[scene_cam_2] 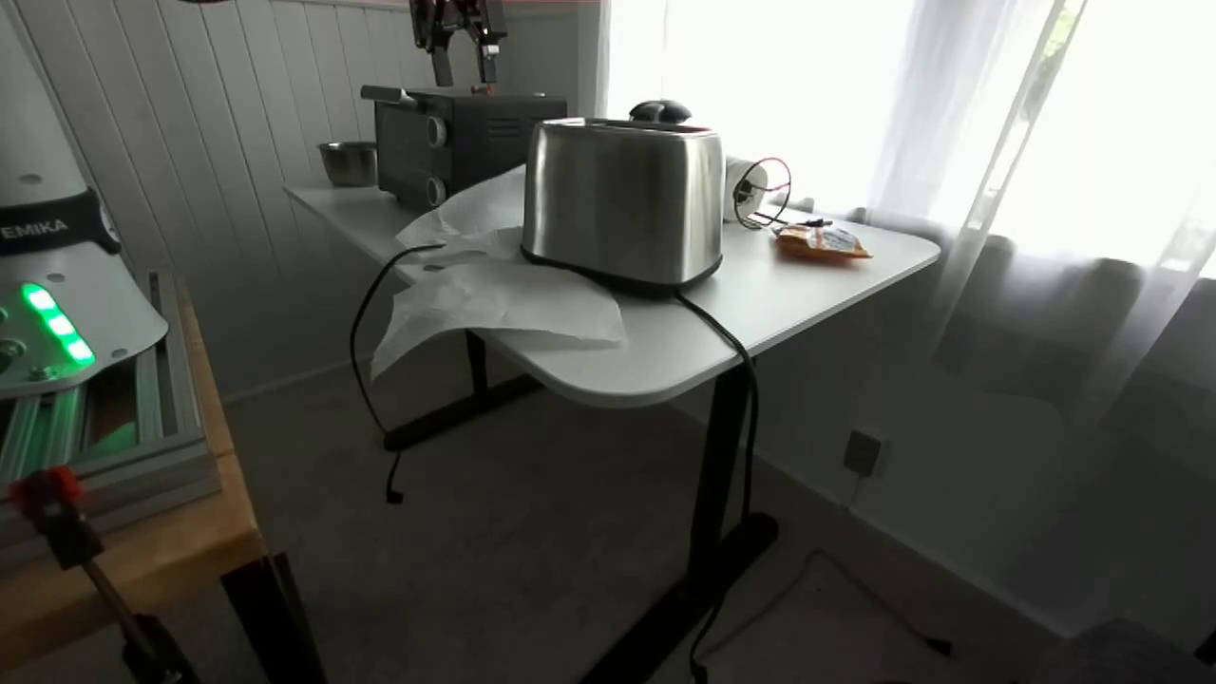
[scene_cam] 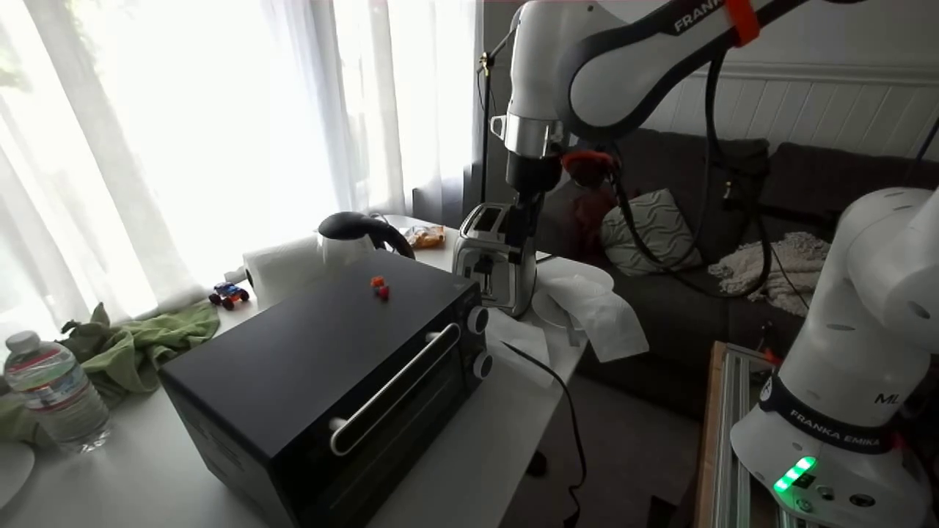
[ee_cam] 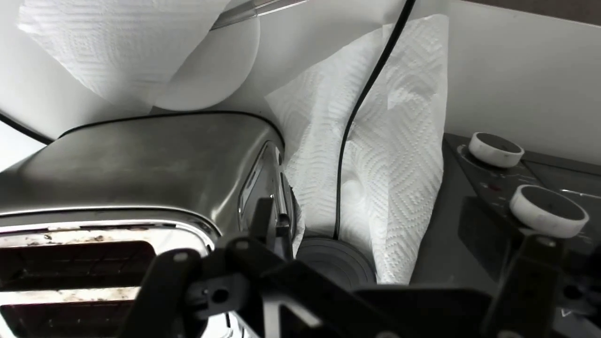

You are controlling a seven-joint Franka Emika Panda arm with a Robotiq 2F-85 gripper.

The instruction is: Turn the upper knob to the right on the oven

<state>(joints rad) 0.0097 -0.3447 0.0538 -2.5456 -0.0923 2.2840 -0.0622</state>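
The dark toaster oven [scene_cam: 323,345] stands on the white table with a silver door handle. Its upper knob [scene_cam: 477,320] is white-rimmed and sits above the lower knob [scene_cam: 483,364]. Both knobs also show in an exterior view, the upper knob [scene_cam_2: 436,131] and the lower knob [scene_cam_2: 436,192]. In the wrist view the nearer, larger upper knob [ee_cam: 548,210] and the lower knob [ee_cam: 496,149] are at the right. My gripper [ee_cam: 378,234] is open and empty, pointing down between toaster and oven, apart from the knobs. Its parted fingers [scene_cam_2: 465,76] show in an exterior view.
A steel toaster [scene_cam_2: 622,199] stands beside the oven, close to one finger in the wrist view. Paper towels [ee_cam: 357,155] and a black cord [ee_cam: 345,141] lie between them, near a round dark base [ee_cam: 335,258]. Small red pieces [scene_cam: 379,286] lie on the oven. A kettle [scene_cam: 348,242] stands behind.
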